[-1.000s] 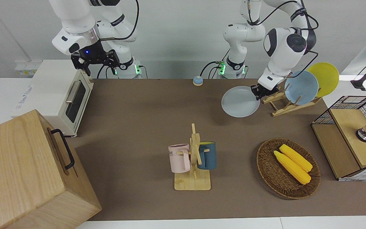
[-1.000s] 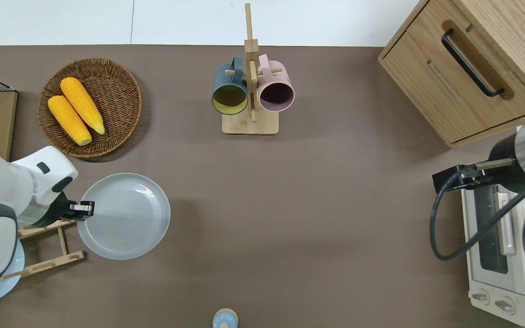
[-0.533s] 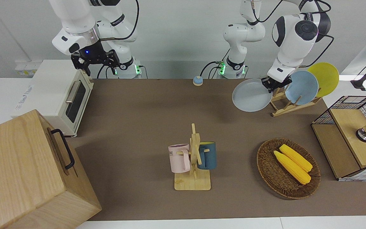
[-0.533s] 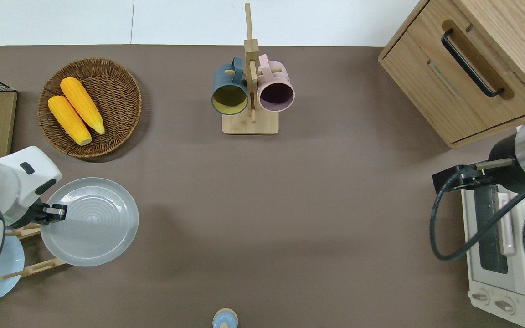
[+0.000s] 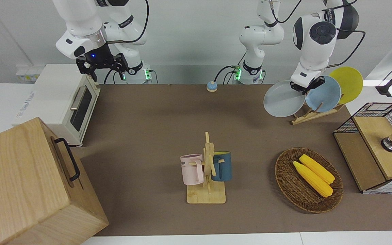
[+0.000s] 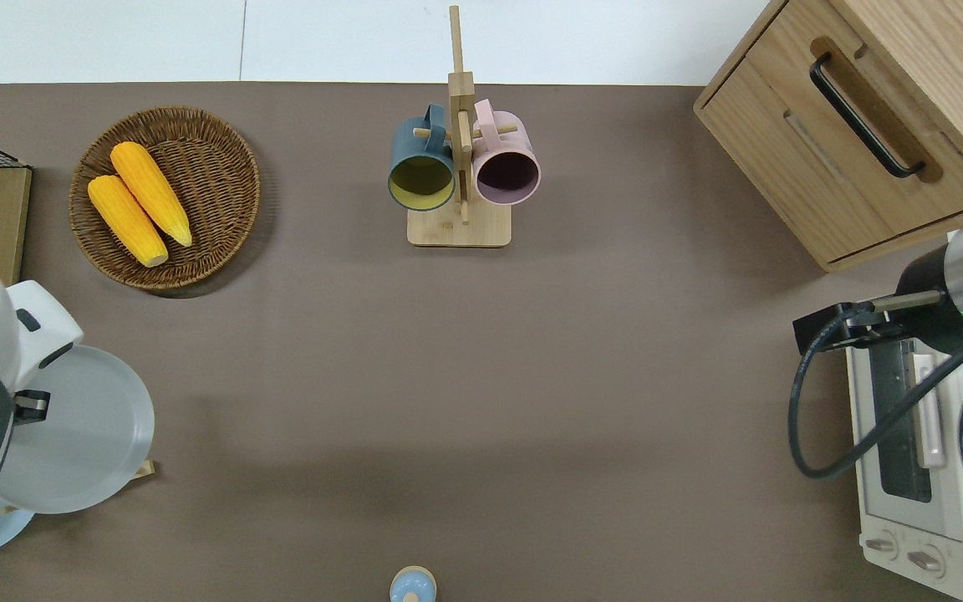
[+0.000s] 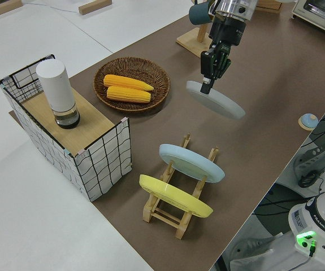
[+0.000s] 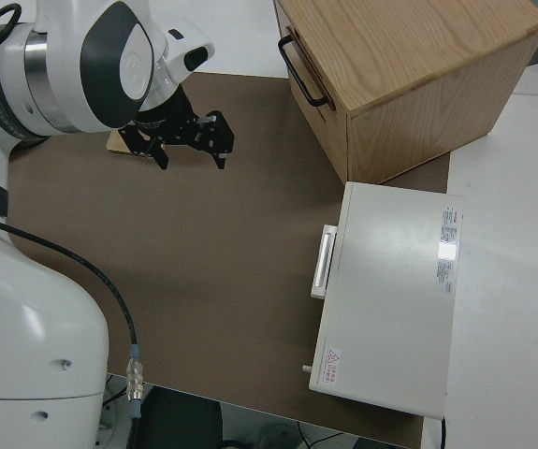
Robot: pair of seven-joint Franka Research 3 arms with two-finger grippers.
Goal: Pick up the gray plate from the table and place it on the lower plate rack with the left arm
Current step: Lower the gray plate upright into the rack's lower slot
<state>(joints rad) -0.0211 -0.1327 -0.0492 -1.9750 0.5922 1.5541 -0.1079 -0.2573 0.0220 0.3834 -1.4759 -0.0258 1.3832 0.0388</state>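
My left gripper is shut on the rim of the gray plate and holds it tilted in the air. In the overhead view the gripper and the plate are over the lower plate rack, and only one rail tip shows. The light-wood rack holds a light-blue plate and a yellow plate in its slots. In the left side view the gray plate hangs above the table, apart from the rack. My right gripper is parked and open.
A wicker basket with two corn cobs lies farther from the robots than the rack. A wire shelf with a white canister stands at the left arm's end. A mug tree, a wooden cabinet, a toaster oven and a small bell are also on the table.
My left gripper lifted the gray plate off the table, tilted it and carried it toward the left arm's end, over the rack. The right arm has not moved.
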